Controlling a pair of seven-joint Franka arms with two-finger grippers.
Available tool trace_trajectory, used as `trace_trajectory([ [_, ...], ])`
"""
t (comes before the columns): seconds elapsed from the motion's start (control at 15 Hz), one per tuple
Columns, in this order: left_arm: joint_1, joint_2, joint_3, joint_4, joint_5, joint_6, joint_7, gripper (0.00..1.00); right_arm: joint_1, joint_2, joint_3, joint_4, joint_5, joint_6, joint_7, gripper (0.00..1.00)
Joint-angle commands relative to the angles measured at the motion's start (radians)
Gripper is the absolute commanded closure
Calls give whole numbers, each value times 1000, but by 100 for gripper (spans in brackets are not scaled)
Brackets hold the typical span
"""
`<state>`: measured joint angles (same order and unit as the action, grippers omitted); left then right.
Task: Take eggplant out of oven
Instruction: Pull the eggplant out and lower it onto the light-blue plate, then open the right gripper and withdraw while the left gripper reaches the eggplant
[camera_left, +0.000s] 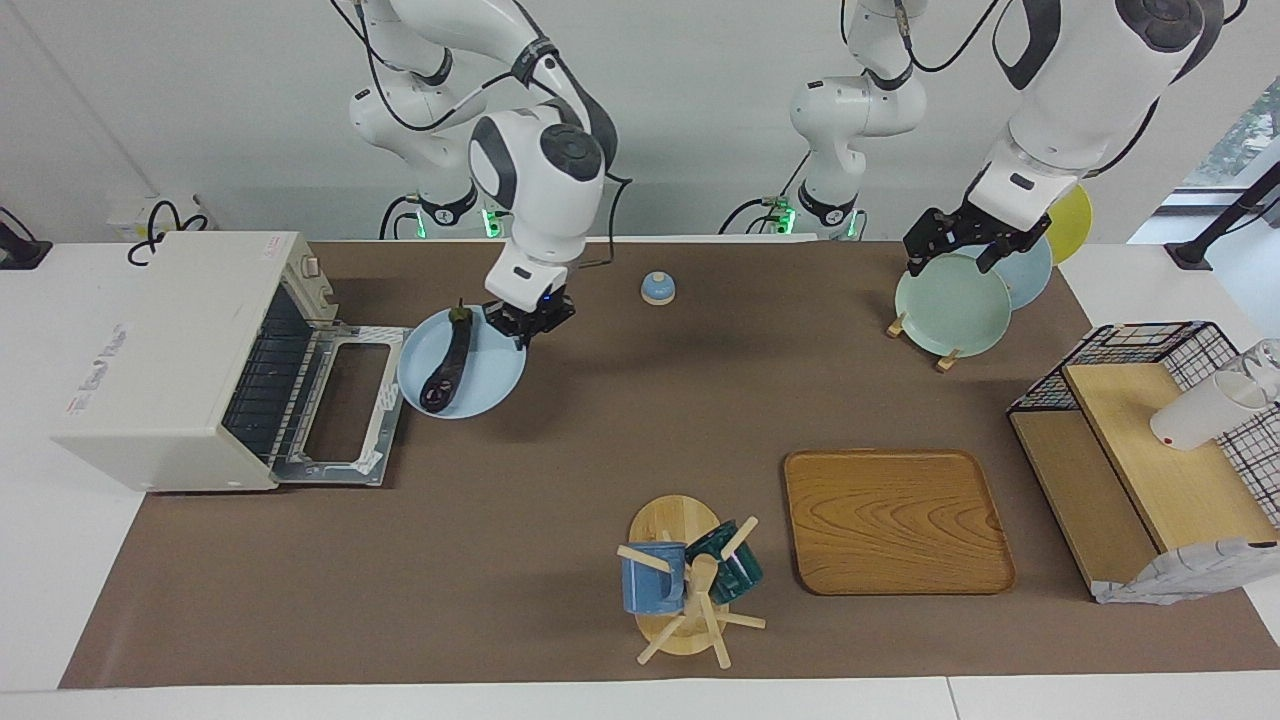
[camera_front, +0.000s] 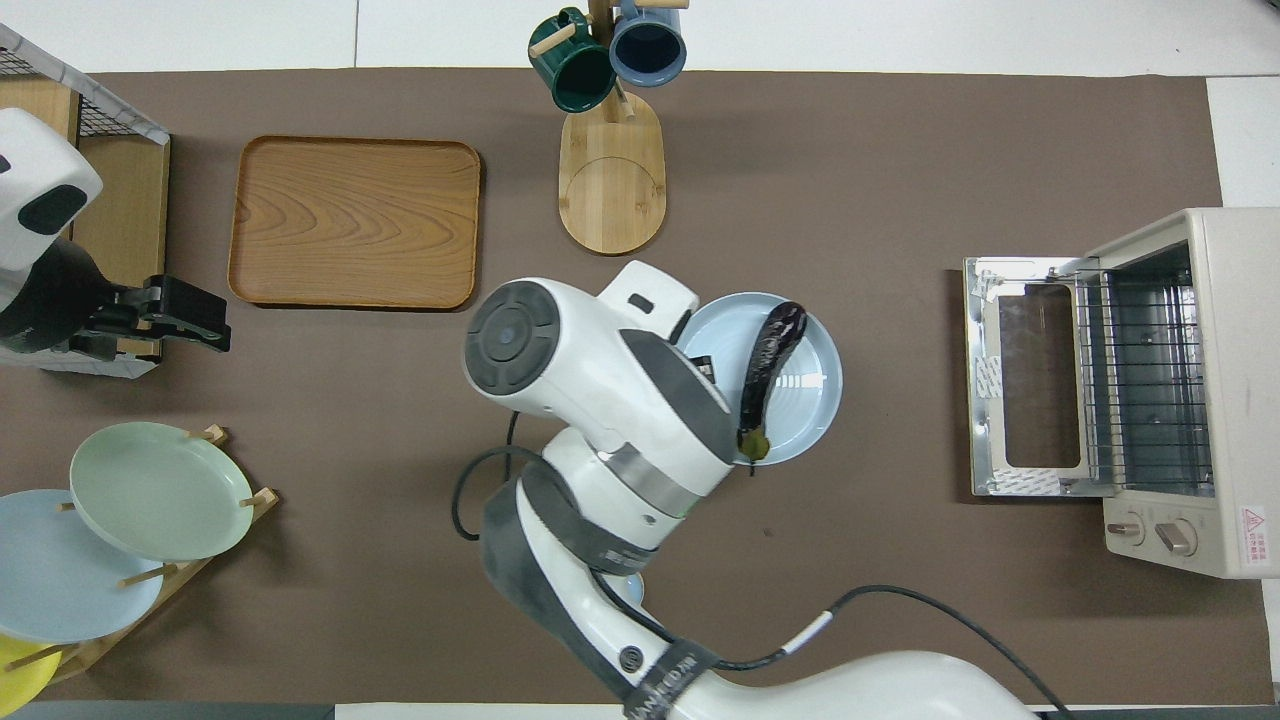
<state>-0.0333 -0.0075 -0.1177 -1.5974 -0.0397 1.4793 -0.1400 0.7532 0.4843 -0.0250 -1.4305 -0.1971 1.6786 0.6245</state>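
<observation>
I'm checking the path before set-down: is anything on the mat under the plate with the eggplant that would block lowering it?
Nothing visible. The right gripper holds the blue plate carrying the eggplant over bare mat beside the oven and its open door.

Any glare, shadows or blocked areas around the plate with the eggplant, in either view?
Facing view: nothing is blocked. The right gripper pinches the rim of the blue plate, and a soft shadow falls on the mat beside it. Overhead view: the right arm hides that gripper and one edge of the plate, and ceiling light glints on the plate beside the eggplant.
</observation>
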Motion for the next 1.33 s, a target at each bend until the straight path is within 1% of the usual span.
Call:
trace_trajectory([
  [0.0,12,-6,-10,8,17,-17,11,0,36,144,14,140,28,13,107,100],
  [0.07,12,-6,-10,7,17,-16,11,0,49,160,16,136,33,82,119,100],
  [0.13,12,-6,-10,8,17,-16,11,0,55,186,20,137,34,110,123,100],
  [0.27,13,-6,-10,7,17,-17,11,0,89,221,25,133,27,130,144,100],
  [0.4,13,-6,-10,8,17,-16,11,0,89,227,25,131,34,177,149,100],
  [0.53,12,-6,-10,8,17,-16,11,0,81,224,25,136,36,176,150,98],
  [0.6,12,-6,-10,8,17,-16,11,0,81,220,25,137,36,176,150,86],
  [0.67,12,-6,-10,8,17,-17,11,0,84,214,25,137,30,173,150,67],
  [0.8,12,-6,-10,8,17,-16,11,0,83,191,22,137,15,162,124,56],
  [0.87,12,-6,-10,8,17,-16,11,0,72,169,22,136,-1,141,82,53],
  [1.0,12,-6,-10,8,17,-14,13,0,17,104,20,130,-16,42,-20,55],
  [1.13,12,-6,-10,8,17,-13,13,0,-46,15,17,79,-18,-34,-78,70],
  [1.2,13,-6,-10,8,17,-14,13,0,-87,-43,17,24,-18,-36,-81,77],
  [1.27,12,-6,-10,8,17,-16,13,0,-131,-90,19,-29,-18,-36,-84,88],
])
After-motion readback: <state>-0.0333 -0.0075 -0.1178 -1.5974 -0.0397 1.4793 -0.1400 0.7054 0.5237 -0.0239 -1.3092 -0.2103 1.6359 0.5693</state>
